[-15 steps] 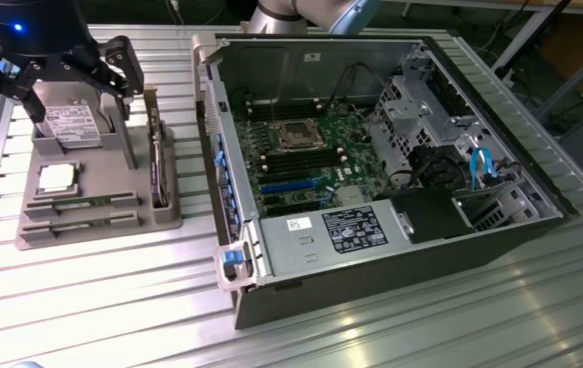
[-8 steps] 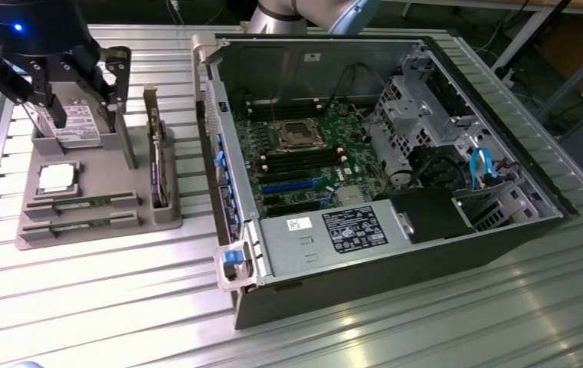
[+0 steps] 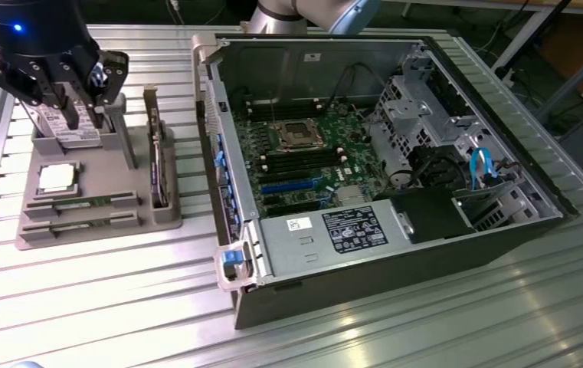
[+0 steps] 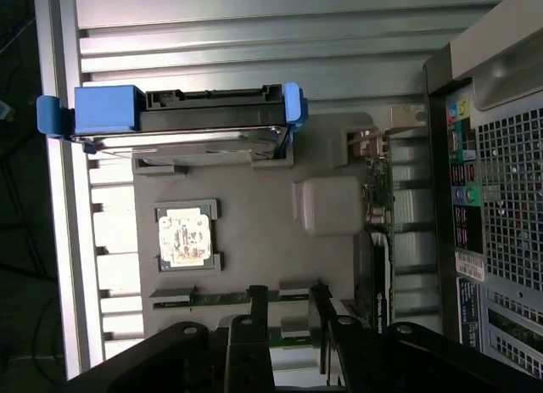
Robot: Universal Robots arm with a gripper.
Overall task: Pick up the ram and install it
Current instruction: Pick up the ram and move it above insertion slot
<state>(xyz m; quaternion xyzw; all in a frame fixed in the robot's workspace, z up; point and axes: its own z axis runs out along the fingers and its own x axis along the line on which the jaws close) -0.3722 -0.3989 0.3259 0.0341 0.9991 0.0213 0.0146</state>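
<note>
Two ram sticks, thin green strips, lie in slots at the front of a grey holder [image 3: 165, 217]. One ram stick [image 3: 82, 202] [image 4: 208, 297] lies closer to the silver processor chip [image 3: 56, 178] [image 4: 184, 238]; the other ram stick [image 3: 74, 224] [image 4: 293, 332] lies beside it. My gripper [image 3: 86, 116] [image 4: 288, 295] hangs above the holder. In the exterior view it appears in front of the upright hard drive [image 3: 67, 138]. In the wrist view its two dark fingers [image 4: 257, 304] stand apart, with the first ram stick showing past them. Nothing is held.
The hard drive [image 4: 204, 121] has blue rails. A dark expansion card [image 3: 156, 157] [image 4: 377, 266] stands on edge at the holder's side toward the open computer case [image 3: 394, 230] [image 4: 501, 155]. The case's motherboard [image 3: 302, 153] faces up. Everything rests on a ribbed metal table [image 3: 117, 307].
</note>
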